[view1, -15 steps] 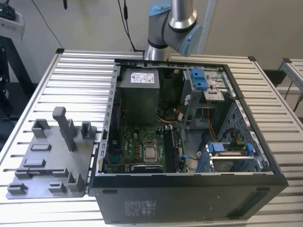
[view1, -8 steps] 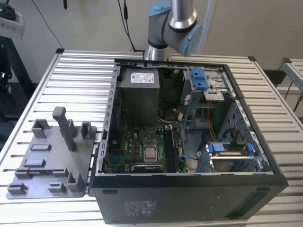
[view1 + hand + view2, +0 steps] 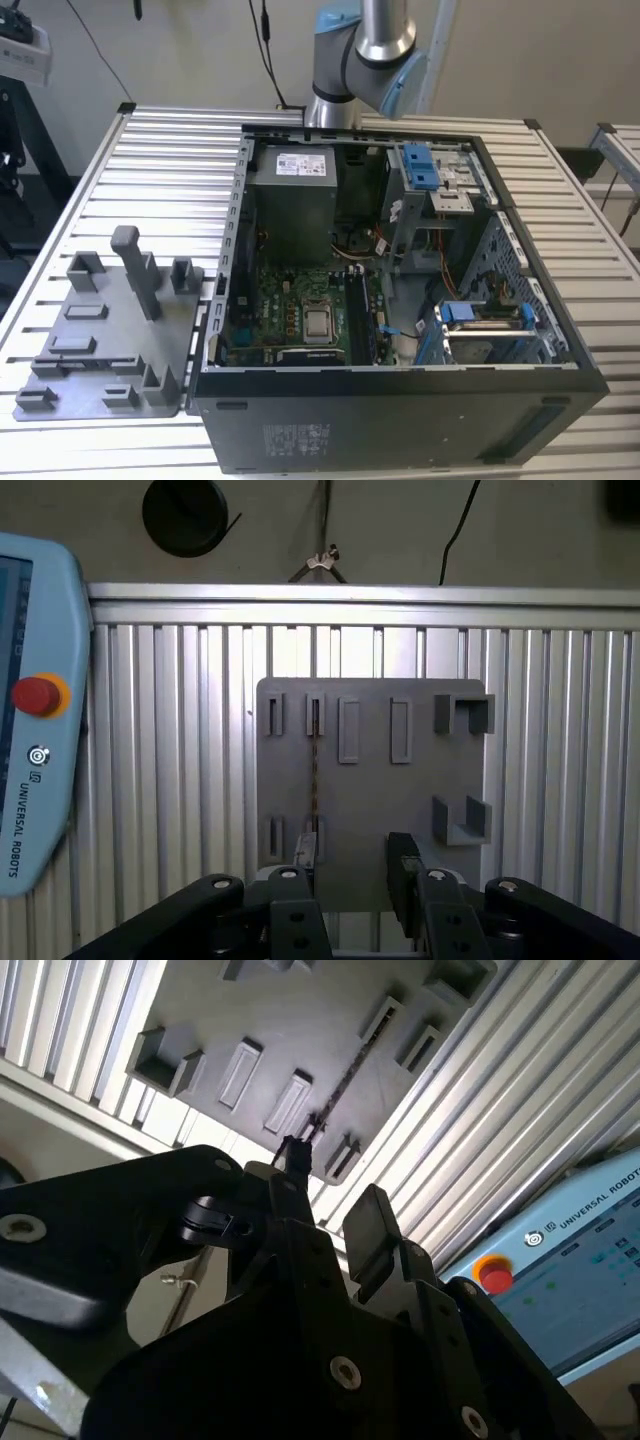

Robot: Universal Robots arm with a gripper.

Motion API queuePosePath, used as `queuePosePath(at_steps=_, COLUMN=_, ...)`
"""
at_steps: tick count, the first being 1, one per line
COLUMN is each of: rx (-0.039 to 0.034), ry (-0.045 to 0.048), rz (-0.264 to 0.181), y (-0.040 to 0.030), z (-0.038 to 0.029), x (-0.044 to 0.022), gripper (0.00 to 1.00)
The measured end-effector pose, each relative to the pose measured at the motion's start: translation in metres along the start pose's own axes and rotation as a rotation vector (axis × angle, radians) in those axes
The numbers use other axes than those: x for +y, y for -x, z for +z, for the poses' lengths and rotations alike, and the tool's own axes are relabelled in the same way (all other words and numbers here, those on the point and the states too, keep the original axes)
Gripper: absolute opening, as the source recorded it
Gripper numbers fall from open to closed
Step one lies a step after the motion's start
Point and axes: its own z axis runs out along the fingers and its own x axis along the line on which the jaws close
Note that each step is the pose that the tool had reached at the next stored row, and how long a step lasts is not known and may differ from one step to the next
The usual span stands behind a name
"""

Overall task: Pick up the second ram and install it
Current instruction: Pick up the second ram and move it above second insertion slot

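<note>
So, the slatted metal table is shared by one open PC case and one grey tray, set just beside it on the exterior view's left. A green motherboard, a grey power supply box and two blue clips are seen inside the case. In the first wrist view the second ram is found standing on edge in a tray slot, with two chunky brackets well off to its side. The gripper is spread wide over the tray's edge with nothing pinched, and one finger is lined up near the ram's end. One teach pendant with one red button is caught in both wrist views.
</note>
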Motion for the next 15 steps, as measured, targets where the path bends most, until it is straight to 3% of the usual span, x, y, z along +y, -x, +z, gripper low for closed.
queuePosePath(at_steps=15, rx=0.0033, ry=-0.0014, rz=-0.001, y=-0.0002, z=0.0102, x=-0.0002, gripper=0.42)
